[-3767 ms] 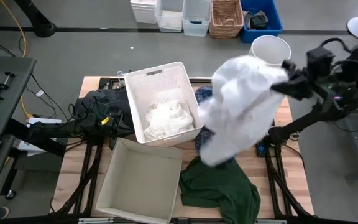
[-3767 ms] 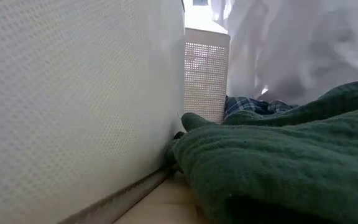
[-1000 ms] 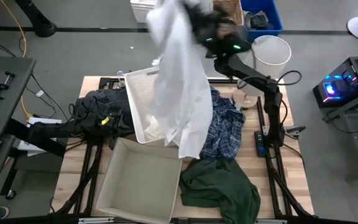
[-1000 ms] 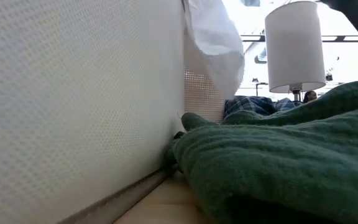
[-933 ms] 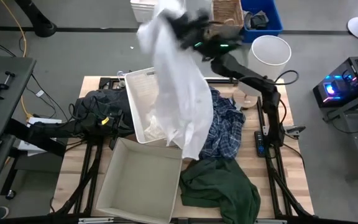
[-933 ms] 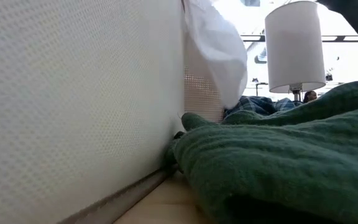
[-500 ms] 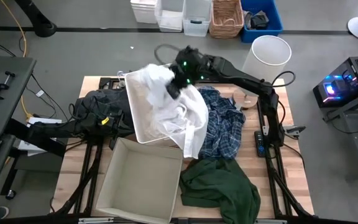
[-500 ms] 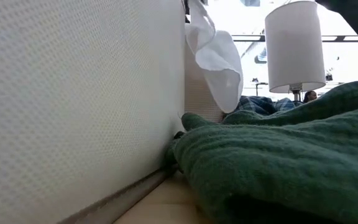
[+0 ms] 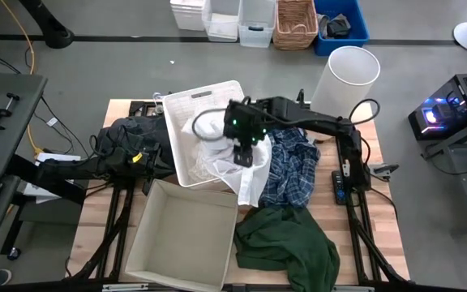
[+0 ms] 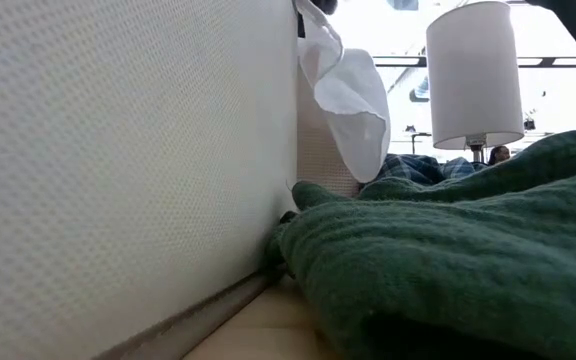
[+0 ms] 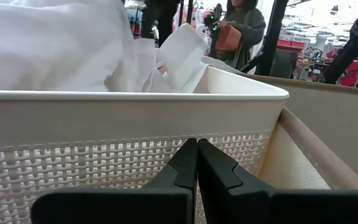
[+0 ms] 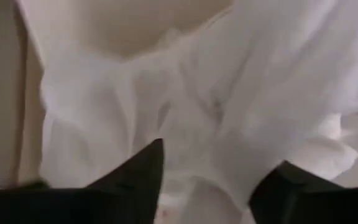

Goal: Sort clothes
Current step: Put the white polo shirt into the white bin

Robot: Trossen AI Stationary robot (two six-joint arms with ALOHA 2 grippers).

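Dropped, your white shirt (image 9: 246,170) is spilling over the basket (image 9: 186,104) rim; right gripper (image 12: 213,177) fingers are hanging apart, so tuck it inside.

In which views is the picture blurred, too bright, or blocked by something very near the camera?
Right wrist view: soft blur, white garment fills the frame. Low view: near box wall and green garment block most of it; background behind the lampshade is overexposed. Left wrist view: bright room glare above the basket. High view: sharp, evenly lit.
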